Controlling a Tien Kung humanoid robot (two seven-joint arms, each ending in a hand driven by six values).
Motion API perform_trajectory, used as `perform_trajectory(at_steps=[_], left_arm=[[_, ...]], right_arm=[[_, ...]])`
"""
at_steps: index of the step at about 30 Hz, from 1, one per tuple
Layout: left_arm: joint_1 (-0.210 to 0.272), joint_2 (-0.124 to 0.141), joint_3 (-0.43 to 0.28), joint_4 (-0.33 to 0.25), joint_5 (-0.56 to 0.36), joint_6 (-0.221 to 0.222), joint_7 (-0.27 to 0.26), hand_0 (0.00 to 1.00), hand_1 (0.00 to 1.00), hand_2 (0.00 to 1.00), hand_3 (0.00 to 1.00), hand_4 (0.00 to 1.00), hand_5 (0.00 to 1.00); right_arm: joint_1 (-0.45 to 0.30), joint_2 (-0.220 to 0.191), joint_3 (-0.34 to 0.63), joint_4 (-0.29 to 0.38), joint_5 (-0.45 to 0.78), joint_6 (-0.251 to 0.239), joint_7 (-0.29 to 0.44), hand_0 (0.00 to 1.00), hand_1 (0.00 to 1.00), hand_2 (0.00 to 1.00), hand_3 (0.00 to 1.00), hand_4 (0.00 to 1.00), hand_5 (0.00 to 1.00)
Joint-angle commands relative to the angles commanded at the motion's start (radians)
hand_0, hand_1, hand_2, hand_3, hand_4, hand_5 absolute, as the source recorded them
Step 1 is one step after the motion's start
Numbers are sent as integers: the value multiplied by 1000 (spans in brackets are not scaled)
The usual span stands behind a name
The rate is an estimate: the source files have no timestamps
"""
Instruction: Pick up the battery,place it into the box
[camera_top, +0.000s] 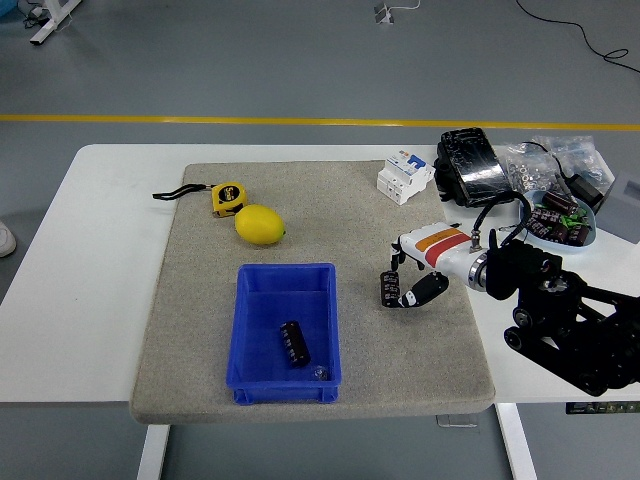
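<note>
A dark cylindrical battery (389, 287) is held upright just above the grey mat (200, 330), right of the box. My right hand (403, 282), white with an orange stripe, is shut on it, fingers behind and thumb below. The blue box (286, 331) stands on the mat's front middle, its near edge left of the hand. Another dark battery (293, 344) lies inside the box. My left arm does not show.
A lemon (259, 224) and a yellow tape measure (227, 198) sit behind the box. A white circuit breaker (404, 176), a black pouch (471, 167), plastic bags and a bowl of batteries (558, 220) crowd the back right.
</note>
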Motion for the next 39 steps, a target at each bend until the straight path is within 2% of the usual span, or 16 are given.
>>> perform_trajectory(at_steps=[11,18,28,34,35,39], left_arm=[[4,6,1,1,0,-2,0,552,577,630,583,626,606],[4,7,6,1,-8,-1,-3,552,576,630,583,627,606],[6,8,3,1,-5,-1,-1,553,574,630,583,627,606],[5,8,8,1,-12,0,-4,552,573,629,583,627,605],[4,8,9,1,-13,0,-4,553,574,629,583,628,605],[3,8,11,1,-17,1,-5,553,574,629,583,628,605]], right_arm=[[14,-25,68,88,-54,9,-19,290,412,592,486,883,357],[22,-24,99,174,-90,11,-38,291,414,592,485,883,357],[45,37,59,311,-120,12,-63,291,414,594,487,885,356],[60,69,19,340,-120,15,-68,296,421,601,493,888,355],[61,72,13,341,-120,16,-67,309,445,643,525,913,360],[62,79,-1,340,-118,26,-60,309,445,643,525,913,360]])
